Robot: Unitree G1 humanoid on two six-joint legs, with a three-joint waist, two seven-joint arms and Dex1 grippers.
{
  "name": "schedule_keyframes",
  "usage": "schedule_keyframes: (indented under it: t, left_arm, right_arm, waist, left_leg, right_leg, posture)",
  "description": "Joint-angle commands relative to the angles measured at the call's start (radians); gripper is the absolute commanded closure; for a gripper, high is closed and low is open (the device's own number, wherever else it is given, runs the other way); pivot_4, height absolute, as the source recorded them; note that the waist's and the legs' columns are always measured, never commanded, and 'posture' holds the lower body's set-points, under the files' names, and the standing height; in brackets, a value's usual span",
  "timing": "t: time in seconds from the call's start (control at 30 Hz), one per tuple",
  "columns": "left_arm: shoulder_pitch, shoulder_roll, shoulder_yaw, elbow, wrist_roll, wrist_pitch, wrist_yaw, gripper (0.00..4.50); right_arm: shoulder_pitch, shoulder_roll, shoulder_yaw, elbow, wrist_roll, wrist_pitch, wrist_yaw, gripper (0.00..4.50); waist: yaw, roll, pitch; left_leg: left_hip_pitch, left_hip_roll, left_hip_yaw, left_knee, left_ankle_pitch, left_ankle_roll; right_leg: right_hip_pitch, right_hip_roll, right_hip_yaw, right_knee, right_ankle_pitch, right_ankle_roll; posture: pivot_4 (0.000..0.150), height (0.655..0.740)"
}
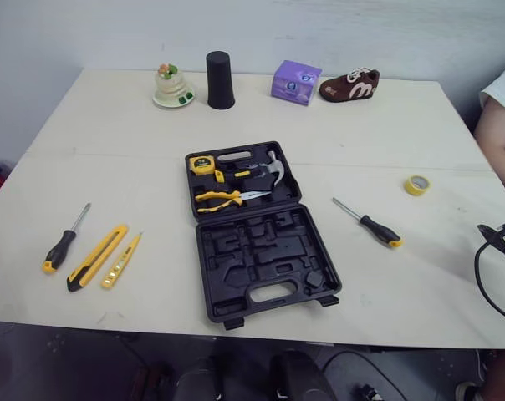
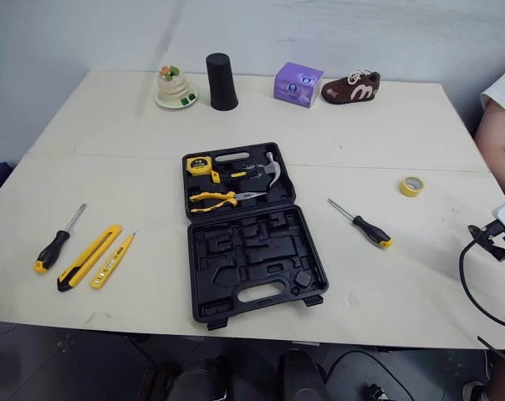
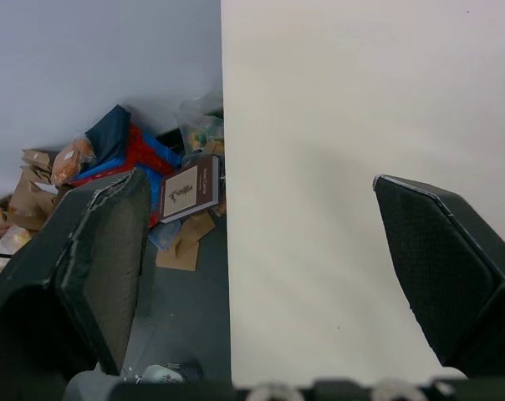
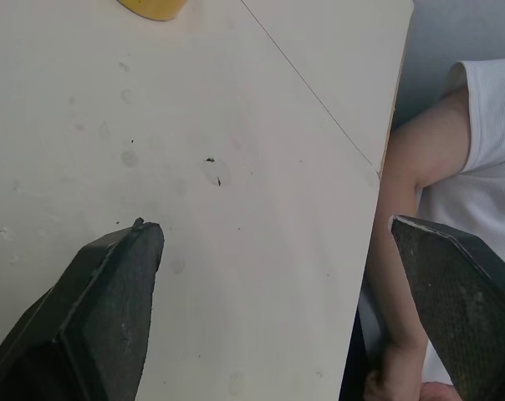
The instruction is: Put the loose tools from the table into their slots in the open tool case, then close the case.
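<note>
Head stereo pair: high at the table's (image 1: 110, 125) 6 o'clock edge, facing forward and down, far enough to take in the whole top, tool case (image 1: 252, 234) central. Both eyes share one scene, slightly offset. My left wrist cam: close, looking past my left gripper (image 3: 257, 180) over the 9 o'clock edge to floor clutter (image 3: 110, 138). My right wrist cam: close over the 3 o'clock side, past my right gripper (image 4: 273, 224). It shares the tape roll (image 4: 152, 8) and the person's arm (image 4: 411, 192) with the head views.
</note>
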Motion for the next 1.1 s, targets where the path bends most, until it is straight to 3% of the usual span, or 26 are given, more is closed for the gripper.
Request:
schedule_keyframes:
  t: [0.03,0.3,0.63,0.87,0.97,1.1]
  left_arm:
    - [0.012,0.014,0.059,-0.038,-0.041,-0.027,-0.001,0.05]
    - [0.004,-0.056,0.106,-0.229,-0.126,0.049,-0.065,0.05]
    - [0.104,-0.189,-0.004,-0.867,-0.132,0.333,-0.066,0.05]
    - [0.080,-0.258,-0.102,-1.168,-0.194,0.542,-0.037,0.05]
    - [0.050,-0.290,-0.185,-1.286,-0.212,0.642,-0.014,0.91]
    - [0.018,-0.335,-0.249,-1.337,-0.187,0.708,0.029,2.71]
  right_arm:
    - [0.002,-0.014,-0.027,-0.026,0.029,-0.015,0.023,0.00]
    - [-0.045,0.046,-0.047,-0.089,0.131,0.039,0.237,0.00]
    - [-0.146,0.199,0.019,-0.359,0.231,0.300,0.536,0.00]
    - [-0.174,0.315,0.097,-0.592,0.215,0.451,0.520,0.00]
    - [-0.175,0.351,0.141,-0.641,0.186,0.470,0.500,0.87]
    - [-0.181,0.373,0.187,-0.679,0.157,0.486,0.490,2.80]
  waist:
    - [0.000,0.000,0.000]
    - [-0.001,0.000,0.000]
    - [0.001,0.000,0.000]
    - [0.007,0.001,0.000]
    - [0.015,0.001,0.000]
    - [0.025,0.001,0.000]
  left_leg:
    - [0.000,0.000,0.000,0.000,0.000,0.000]
    - [0.002,0.000,0.001,0.000,0.000,0.000]
    - [0.002,0.001,0.001,0.001,-0.001,0.000]
    - [0.001,0.002,0.000,0.001,-0.001,-0.001]
    - [0.000,0.001,-0.001,0.001,-0.001,-0.001]
    - [-0.001,0.001,-0.001,0.002,-0.001,0.000]
  right_leg:
    - [0.000,0.000,0.000,0.000,0.000,0.000]
    - [0.001,0.000,0.001,0.001,0.000,0.000]
    - [0.001,0.001,0.002,0.000,0.000,0.000]
    - [0.001,0.001,0.002,0.001,0.000,0.000]
    - [0.001,0.001,0.001,0.000,0.000,0.000]
    - [0.001,0.001,0.001,-0.001,0.000,0.000]
  posture:
    - [0.150,0.7400]
    - [0.150,0.7400]
    - [0.150,0.7400]
    - [0.150,0.7400]
    - [0.150,0.7400]
    - [0.150,0.7400]
